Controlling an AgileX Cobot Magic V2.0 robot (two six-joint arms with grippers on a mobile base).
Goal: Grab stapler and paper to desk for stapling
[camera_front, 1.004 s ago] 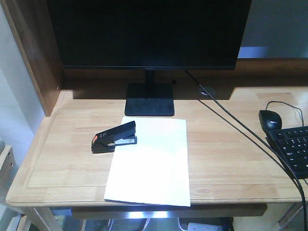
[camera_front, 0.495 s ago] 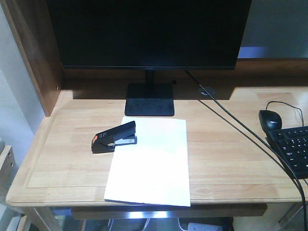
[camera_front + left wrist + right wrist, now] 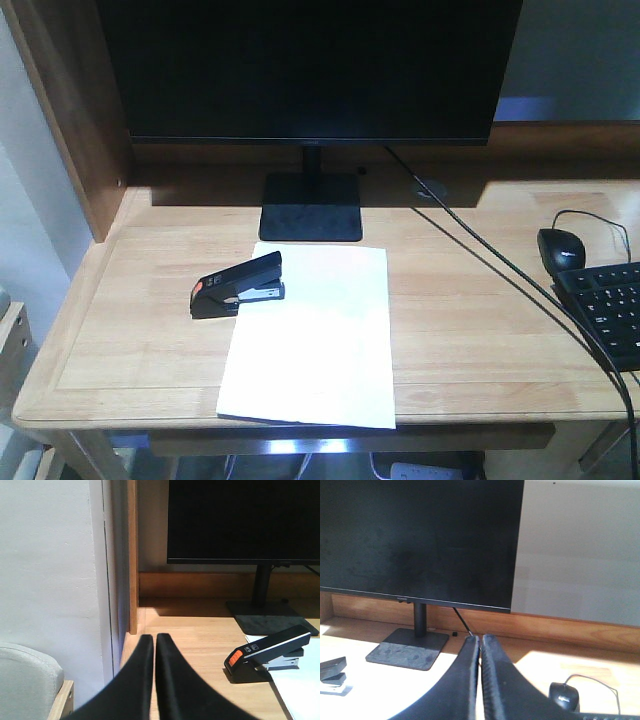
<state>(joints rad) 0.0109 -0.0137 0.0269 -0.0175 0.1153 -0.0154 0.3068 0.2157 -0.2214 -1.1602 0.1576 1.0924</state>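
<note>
Across the last second the front view shows no visible change — the stapler (image 3: 239,285) keeps the same pose, and the paper (image 3: 310,335) has not shifted. The stapler lies on the desk (image 3: 480,330) with its orange end pointing left, its mouth end overlapping the upper left corner of the paper, which lies flat in front of the monitor stand (image 3: 311,206) and reaches almost to the desk's front rim. Left gripper (image 3: 154,645): fingers pressed nearly together, only a thin slit between them, nothing held; it hangs off the desk's left end, beside the side panel, with the stapler ahead and to its right in the wrist view. Right gripper (image 3: 480,642): likewise closed to a thin slit and empty, aimed toward the monitor (image 3: 415,540), with the mouse (image 3: 564,695) low to its right. Neither arm appears in the front view, so both sit back from the work. Judgement: both items are already on the desk and staged for stapling — the stillness suggests the fetching is finished, or a pause. Whether the corner is properly inside the stapler's mouth cannot be told from these views.
</note>
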